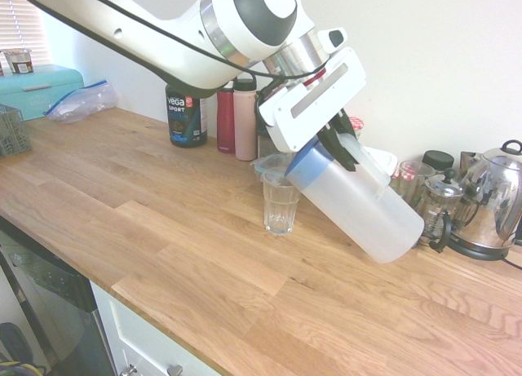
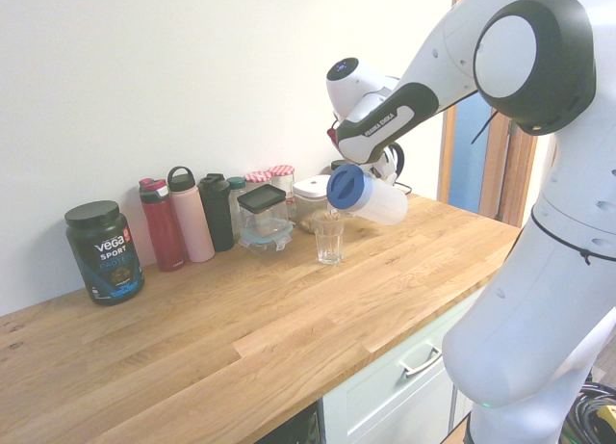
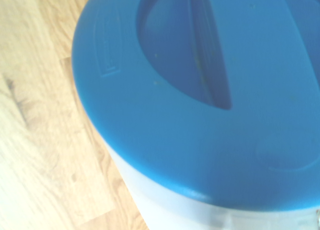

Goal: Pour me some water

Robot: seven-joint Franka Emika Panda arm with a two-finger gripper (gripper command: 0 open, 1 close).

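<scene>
A translucent white pitcher [image 1: 363, 209] with a blue lid [image 1: 300, 162] hangs tilted above the wooden counter, its lid end low over a clear drinking glass [image 1: 280, 201]. My gripper [image 1: 341, 143] is shut on the pitcher's handle near the lid. In the second exterior view the pitcher [image 2: 377, 201] leans its blue lid [image 2: 344, 187] down over the glass [image 2: 329, 240]. I cannot make out a stream of water. The wrist view is filled by the blue lid [image 3: 200, 90] with counter wood beside it.
Behind the glass stand a dark Vega tub [image 1: 186, 113], a red bottle [image 1: 226, 117] and a pink bottle [image 1: 245, 119]. Jars, a French press [image 1: 440, 209] and a steel kettle [image 1: 489, 201] crowd the right. A teal box [image 1: 37, 86] and plastic bag [image 1: 81, 99] sit far left.
</scene>
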